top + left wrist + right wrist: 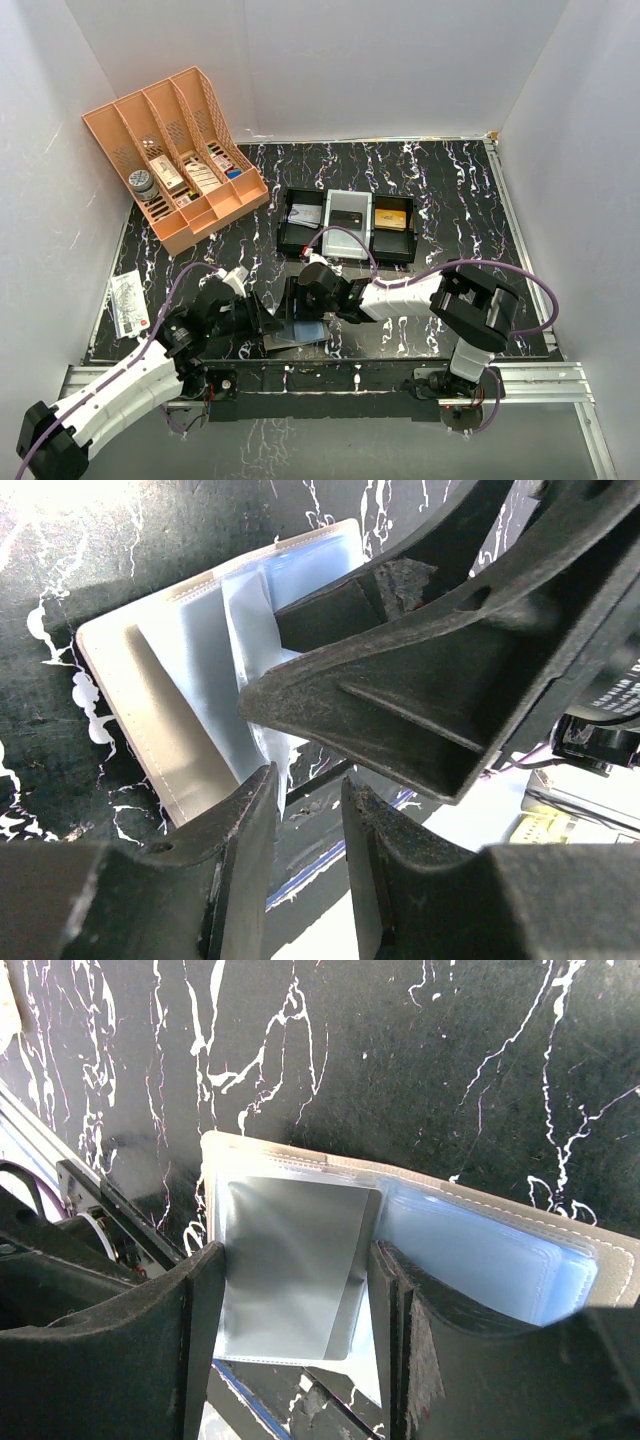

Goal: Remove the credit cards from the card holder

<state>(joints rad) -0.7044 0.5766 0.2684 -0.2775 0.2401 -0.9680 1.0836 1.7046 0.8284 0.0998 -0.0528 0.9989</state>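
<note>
The card holder [298,334] lies open on the black marbled table near its front edge, with grey-blue plastic sleeves and a beige stitched rim. It shows in the left wrist view [170,680] and in the right wrist view [500,1250]. A grey card [290,1260] sits in a sleeve. My right gripper [303,303] [295,1252] is closed on that card, one finger on each side of it. My left gripper [266,325] [308,792] is at the holder's left edge, its jaws a narrow gap apart with nothing between them. The right gripper's fingers [400,690] rest on the sleeves.
A black three-compartment tray [290,238] stands behind the holder, with an orange card [392,219] in its right part and other flat cards in the other parts. An orange lattice organiser [180,150] is at the back left. A white packet [128,303] lies at the left edge.
</note>
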